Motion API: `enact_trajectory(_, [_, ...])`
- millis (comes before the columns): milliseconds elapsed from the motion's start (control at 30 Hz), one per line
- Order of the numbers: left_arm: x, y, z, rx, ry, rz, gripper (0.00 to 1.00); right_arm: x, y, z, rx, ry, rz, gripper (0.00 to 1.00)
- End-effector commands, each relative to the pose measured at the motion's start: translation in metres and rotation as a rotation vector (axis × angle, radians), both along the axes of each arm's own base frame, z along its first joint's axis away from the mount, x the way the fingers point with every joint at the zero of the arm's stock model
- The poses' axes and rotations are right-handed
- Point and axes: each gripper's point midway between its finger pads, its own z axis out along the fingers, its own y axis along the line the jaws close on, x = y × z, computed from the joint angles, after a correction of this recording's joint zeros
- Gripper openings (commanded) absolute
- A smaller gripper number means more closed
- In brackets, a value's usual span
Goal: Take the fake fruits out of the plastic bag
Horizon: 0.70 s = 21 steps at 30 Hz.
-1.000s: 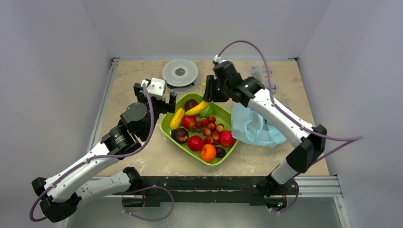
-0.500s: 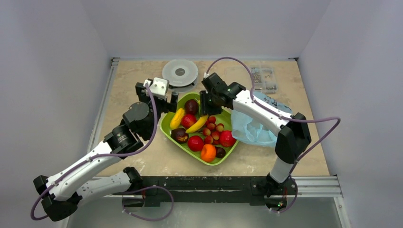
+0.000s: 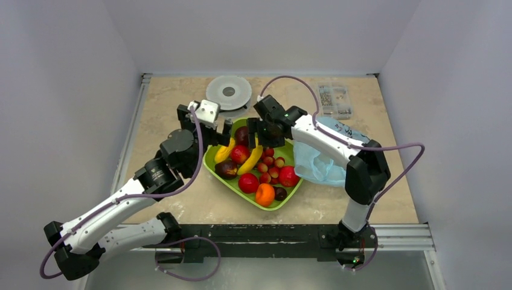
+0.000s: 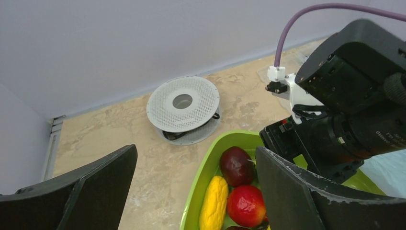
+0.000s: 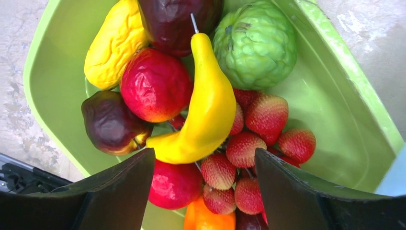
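The fake fruits lie in a green tray (image 3: 211,162): a yellow banana (image 3: 250,160), three red balls (image 3: 240,154) (image 3: 248,182), a dark purple-brown one (image 3: 227,169), an orange (image 3: 264,194). The light-blue plastic bag (image 3: 320,163) lies crumpled right of the tray. My right gripper (image 3: 256,140) hovers open and empty over the tray. In the right wrist view the gripper (image 5: 205,158) is just above the banana (image 5: 206,105) and a red ball (image 5: 174,184). My left gripper (image 3: 222,128) is open and empty over the tray's far-left rim (image 4: 201,177).
A cluster of small red berries (image 5: 258,139) and a lumpy green ball (image 5: 253,43) also lie in the tray. A white round disc (image 3: 229,92) and a clear box of small parts (image 3: 334,99) sit at the back. Walls close in on three sides.
The right gripper carried the banana from the tray's far edge down into the tray and let it go; it now lies among the fruits. The left gripper shifted slightly right.
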Motion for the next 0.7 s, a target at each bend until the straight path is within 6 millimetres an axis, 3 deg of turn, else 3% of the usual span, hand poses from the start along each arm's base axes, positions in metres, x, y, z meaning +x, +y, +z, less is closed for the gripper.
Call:
enact_trajectory(0, [-0.007,-0.019,0.001,-0.059,0.016,-0.107,0.95,0.004,-0.012,0.086,0.093,-0.179,-0.032,0.76])
enact_trajectory(100, [-0.018,-0.059,-0.005,-0.054,0.043,-0.31,0.95,0.005,-0.057,0.142,0.06,-0.335,-0.151,0.8])
enact_trajectory(167, [-0.031,-0.091,-0.012,-0.077,0.101,-0.455,0.95,0.003,-0.103,0.165,0.009,-0.399,-0.279,0.8])
enact_trajectory(233, [-0.042,-0.123,-0.023,-0.083,0.16,-0.573,0.95,-0.001,-0.16,0.178,-0.021,-0.436,-0.444,0.79])
enact_trajectory(300, [-0.054,-0.151,-0.031,-0.078,0.178,-0.667,0.96,-0.01,-0.218,0.179,-0.038,-0.457,-0.608,0.79])
enact_trajectory(367, [-0.066,-0.176,-0.036,-0.056,0.155,-0.735,0.97,-0.024,-0.268,0.172,-0.067,-0.463,-0.775,0.75])
enact_trajectory(433, [-0.073,-0.197,-0.041,-0.052,0.139,-0.773,1.0,-0.04,-0.303,0.154,-0.119,-0.441,-0.898,0.73])
enact_trajectory(467, [-0.075,-0.206,-0.045,-0.054,0.141,-0.781,1.0,-0.046,-0.314,0.135,-0.159,-0.394,-0.931,0.72])
enact_trajectory(567, [-0.081,-0.233,-0.055,-0.029,0.123,-0.797,1.0,-0.055,-0.327,0.079,-0.167,-0.22,-0.971,0.68])
enact_trajectory(667, [-0.089,-0.263,-0.064,0.064,0.066,-0.79,1.0,-0.053,-0.322,0.038,-0.047,-0.111,-0.955,0.52])
